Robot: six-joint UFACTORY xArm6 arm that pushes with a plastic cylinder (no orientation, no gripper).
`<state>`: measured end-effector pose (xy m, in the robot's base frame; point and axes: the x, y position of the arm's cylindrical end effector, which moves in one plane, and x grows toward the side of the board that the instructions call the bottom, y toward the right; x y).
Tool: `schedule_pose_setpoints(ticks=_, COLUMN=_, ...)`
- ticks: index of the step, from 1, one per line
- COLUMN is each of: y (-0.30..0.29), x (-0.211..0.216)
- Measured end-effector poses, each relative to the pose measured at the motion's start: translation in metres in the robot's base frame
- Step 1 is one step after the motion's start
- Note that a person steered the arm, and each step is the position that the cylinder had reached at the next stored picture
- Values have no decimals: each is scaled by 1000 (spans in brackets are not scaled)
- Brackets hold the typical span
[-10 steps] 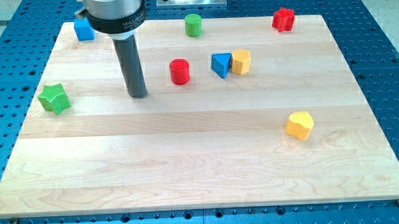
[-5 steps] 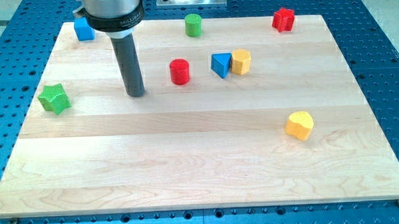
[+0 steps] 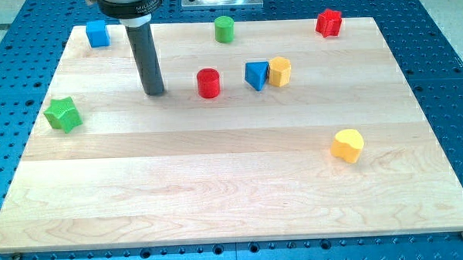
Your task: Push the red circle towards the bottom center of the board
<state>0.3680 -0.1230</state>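
The red circle (image 3: 208,82) is a short red cylinder standing on the wooden board (image 3: 218,177), above the board's middle and a little to the left. My tip (image 3: 154,92) rests on the board to the left of the red circle, a clear gap between them, at about the same height in the view. The dark rod rises from the tip to the view's top edge.
A blue triangle (image 3: 256,74) touches a yellow hexagon-like block (image 3: 280,70) right of the red circle. A green cylinder (image 3: 225,28), a red star-like block (image 3: 329,22) and a blue cube (image 3: 97,33) sit along the top. A green star (image 3: 62,113) lies left, a yellow block (image 3: 347,145) lower right.
My tip has moved up the board toward the view's top and slightly left. No block has moved.
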Motion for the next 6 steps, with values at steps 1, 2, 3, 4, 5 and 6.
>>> schedule_pose_setpoints(ticks=1, y=1, x=0)
schedule_pose_setpoints(ticks=2, y=2, x=0)
schedule_pose_setpoints(ticks=3, y=3, x=0)
schedule_pose_setpoints(ticks=4, y=3, x=0)
schedule_pose_setpoints(ticks=5, y=5, x=0)
schedule_pose_setpoints(ticks=6, y=8, x=0)
